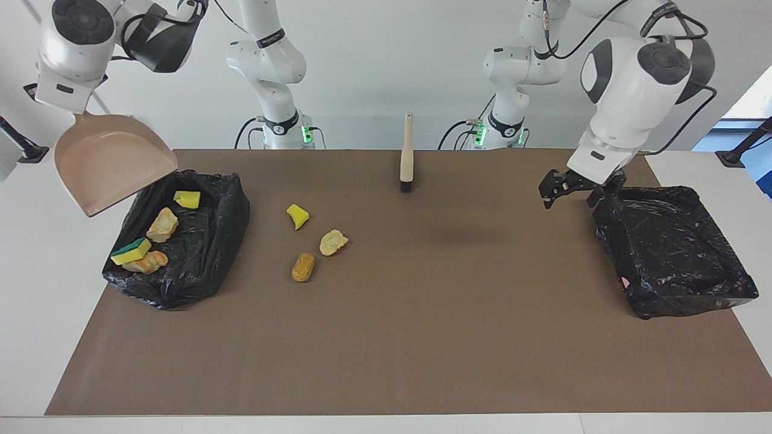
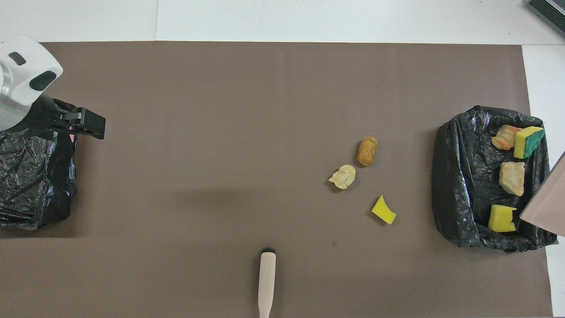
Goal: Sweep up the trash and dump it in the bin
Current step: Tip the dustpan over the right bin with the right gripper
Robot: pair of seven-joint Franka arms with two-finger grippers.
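Seven bits of trash: four lie in the black bin (image 1: pixel 181 241) at the right arm's end, three on the brown surface (image 1: pixel 386 337) beside it. A second black bin (image 1: pixel 675 253) holds nothing I can see. The right gripper (image 1: pixel 75 107), clamped on the dustpan (image 1: pixel 111 163), hangs just outside the first bin. The left gripper (image 1: pixel 576 188) hangs spread apart over the second bin's edge. One brush (image 1: pixel 407 154) lies near the robots. Only the facing view shows the whole dustpan.

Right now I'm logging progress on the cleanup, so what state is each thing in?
dustpan: empty, tilted, held up over the bin's edge.
right claw: shut on the dustpan handle.
left claw: open, holding nothing, over the other bin's edge.
bin at the right arm's end: holds four trash pieces.
other bin: no trash visible.
loose trash: three pieces on the mat.
brush: lying on the mat, unheld.
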